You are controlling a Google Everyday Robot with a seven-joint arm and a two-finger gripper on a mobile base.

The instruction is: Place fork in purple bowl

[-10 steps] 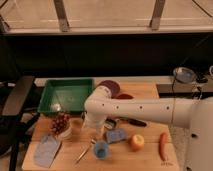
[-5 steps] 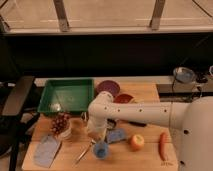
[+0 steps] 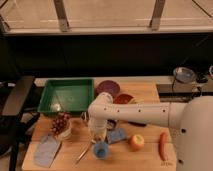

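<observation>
Camera view: grasp step, the gripper (image 3: 98, 134) hanging low near the fork (image 3: 83, 153) that lies on the tabletop (image 3: 122, 161), grip state indiscernible; next likely needs lift, then carry to the purple bowl (image 3: 107, 88).

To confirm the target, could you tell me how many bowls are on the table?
2: the purple bowl at the back, right of the green tray, and the orange bowl beside it, partly hidden by the arm. The gripper hangs by the blue cup.

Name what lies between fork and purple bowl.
Camera view: the white arm and its gripper, near the blue cup, stand between fork and purple bowl.
</observation>
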